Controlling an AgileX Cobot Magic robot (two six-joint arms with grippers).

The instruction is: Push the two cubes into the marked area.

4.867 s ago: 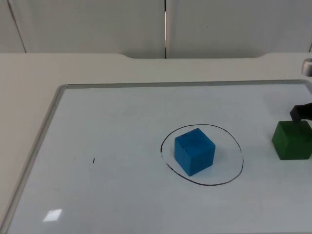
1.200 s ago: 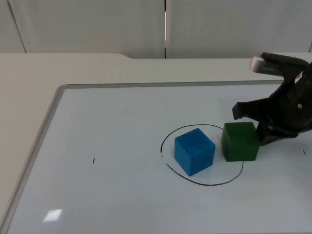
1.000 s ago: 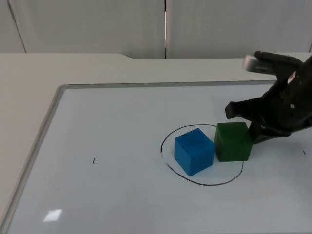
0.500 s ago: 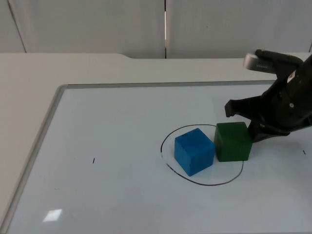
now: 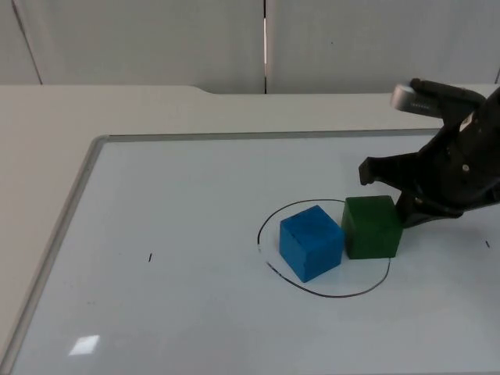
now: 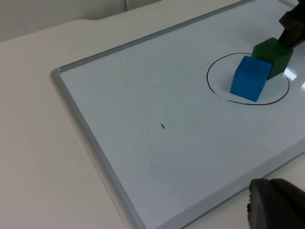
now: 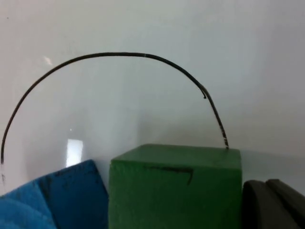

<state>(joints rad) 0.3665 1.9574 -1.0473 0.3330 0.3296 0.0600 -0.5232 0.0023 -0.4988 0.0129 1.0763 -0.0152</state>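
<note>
A blue cube (image 5: 312,241) sits inside the black drawn circle (image 5: 344,297) on the whiteboard. A green cube (image 5: 373,226) stands right beside it, close against its right side; its right edge lies over the circle's line. My right gripper (image 5: 388,195) is shut, its closed fingers against the green cube's right side. The right wrist view has the green cube (image 7: 174,188), the blue cube (image 7: 57,198) and a black fingertip (image 7: 269,205) close together. My left gripper (image 6: 274,205) waits off the board's edge, far from both cubes (image 6: 251,78).
The whiteboard (image 5: 180,219) has a raised grey frame (image 5: 87,168) on the pale table. A small black mark (image 5: 150,257) lies on the board left of the circle. The grey partition wall (image 5: 156,39) stands behind the table.
My right gripper came in from the right and pushed the green cube left into the circle, up beside the blue cube. Over the last half second almost nothing has moved.
</note>
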